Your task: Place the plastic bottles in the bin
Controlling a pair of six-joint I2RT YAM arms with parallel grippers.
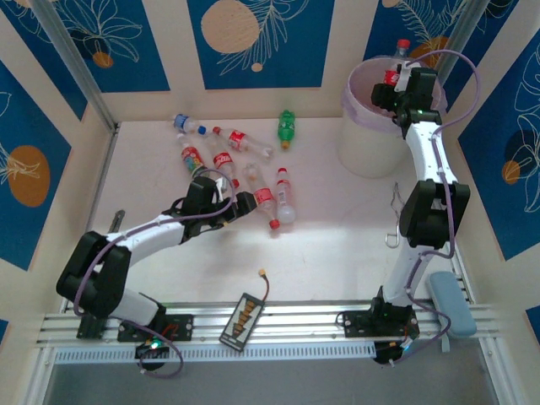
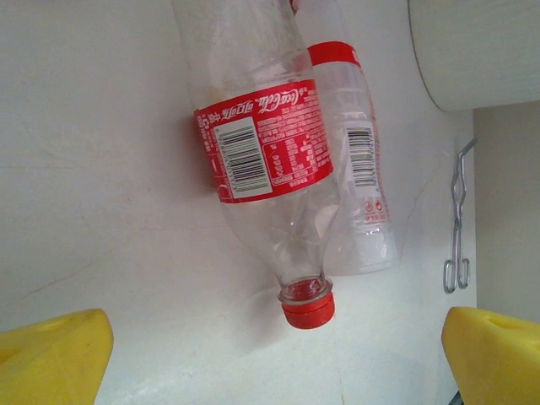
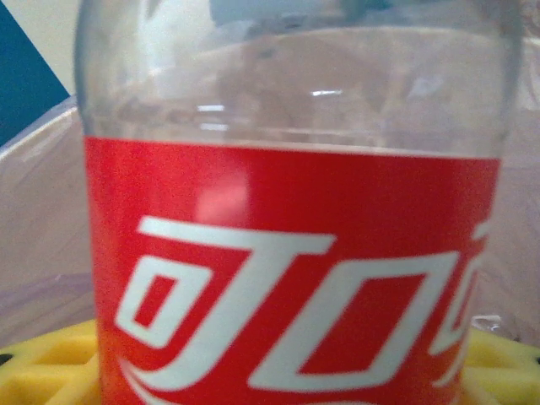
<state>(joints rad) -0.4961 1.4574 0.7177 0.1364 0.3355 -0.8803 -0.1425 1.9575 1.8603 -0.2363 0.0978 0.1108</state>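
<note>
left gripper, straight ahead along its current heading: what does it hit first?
The left gripper would likely meet the red-capped bottle first, cap end nearest; a second bottle lies beside it. Depth unclear.

bottles (image 1: pixel 224 159): clear, red labels, lying scattered mid-bench | green bottle (image 1: pixel 287 126): lying near back | held bottle (image 3: pixel 287 270): over bin (image 1: pixel 364 148) | bin: white, lilac liner

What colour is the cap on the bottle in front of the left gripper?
Red: the cap of the bottle shows best in the left wrist view.
</note>
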